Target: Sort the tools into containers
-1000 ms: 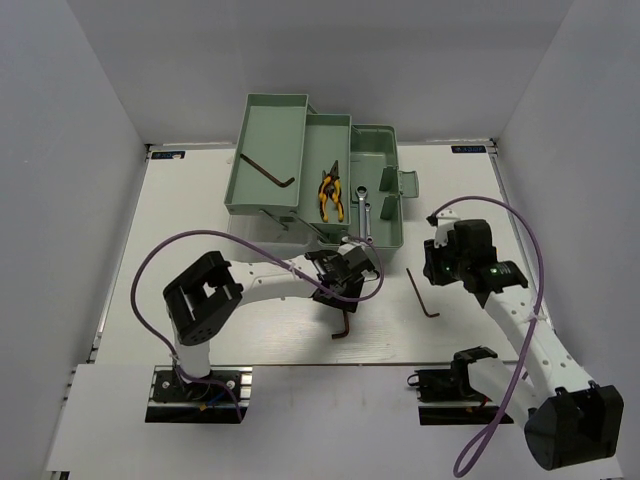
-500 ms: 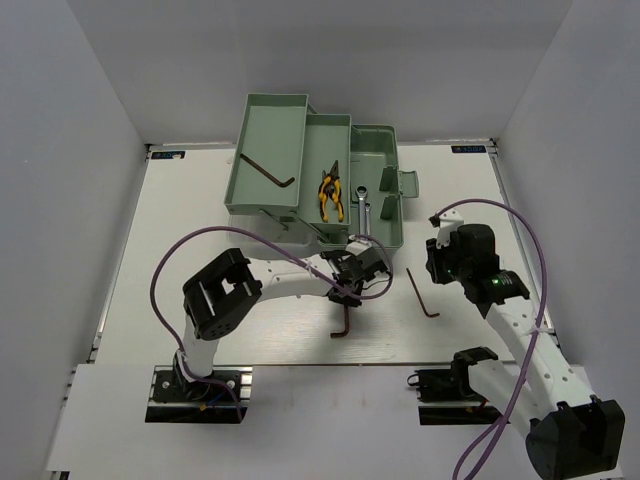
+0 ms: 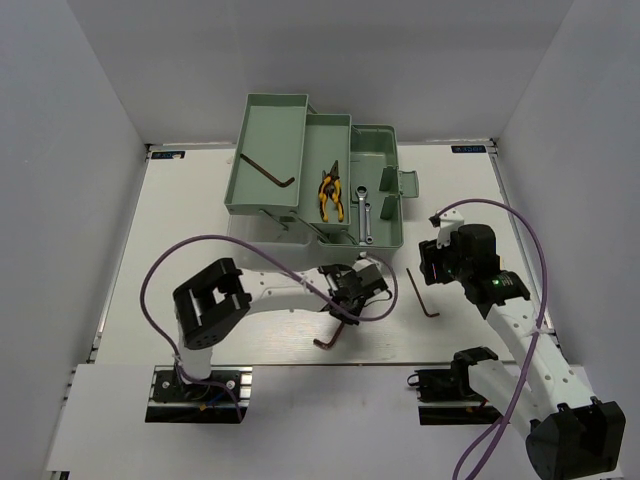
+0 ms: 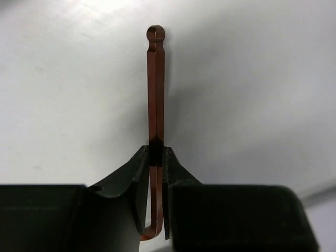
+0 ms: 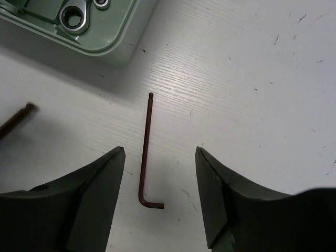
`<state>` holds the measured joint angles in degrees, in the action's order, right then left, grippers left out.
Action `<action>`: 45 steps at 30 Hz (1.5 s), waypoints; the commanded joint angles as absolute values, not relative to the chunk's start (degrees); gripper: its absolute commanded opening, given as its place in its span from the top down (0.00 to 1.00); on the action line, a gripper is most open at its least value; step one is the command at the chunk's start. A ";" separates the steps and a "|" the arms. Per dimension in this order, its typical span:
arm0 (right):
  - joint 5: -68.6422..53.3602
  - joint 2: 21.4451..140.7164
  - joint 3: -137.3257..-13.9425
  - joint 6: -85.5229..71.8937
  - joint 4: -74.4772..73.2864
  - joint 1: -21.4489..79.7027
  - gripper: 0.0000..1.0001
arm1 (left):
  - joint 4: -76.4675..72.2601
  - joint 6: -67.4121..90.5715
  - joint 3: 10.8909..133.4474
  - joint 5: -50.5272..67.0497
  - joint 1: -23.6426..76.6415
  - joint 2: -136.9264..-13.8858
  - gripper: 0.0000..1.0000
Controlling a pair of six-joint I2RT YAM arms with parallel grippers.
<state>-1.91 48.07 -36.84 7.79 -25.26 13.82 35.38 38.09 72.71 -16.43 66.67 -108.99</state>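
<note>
Where the first hex key (image 4: 156, 89) lay straight on the surface (image 3: 180, 230) a second ago under parted jaws, the left pincer (image 4: 156, 149) now clamps its long shaft near the bend, ball end projecting ahead. From above, the key slants toward the near edge.

Right pincer (image 5: 160, 152): jaws wider than before, spread over the second hex key (image 5: 144, 157), which lies flat well below the fingertips, untouched, near the toolbox (image 3: 270, 130).

Toolbox trays: third hex key (image 3: 265, 168), pliers (image 3: 330, 197), wrenches (image 3: 366, 212).

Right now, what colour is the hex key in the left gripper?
Coppery dark brown; the hex key shows best in the left wrist view.
</note>
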 commanded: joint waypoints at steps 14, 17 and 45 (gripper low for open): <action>-1.66 50.36 -36.30 9.40 -23.99 13.54 1.00 | 34.01 16.89 81.19 -32.40 62.85 -75.15 1.00; -4.81 51.94 -36.39 11.42 -25.83 13.54 1.00 | 32.87 13.11 87.51 -41.55 59.16 -76.19 1.00; -9.23 63.19 -37.00 18.37 -31.46 12.74 0.75 | 36.38 7.12 119.18 -33.32 29.97 -107.23 0.29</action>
<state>-8.34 61.32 -36.53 16.32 -29.17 12.78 35.99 6.63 115.55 -35.86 30.46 -109.65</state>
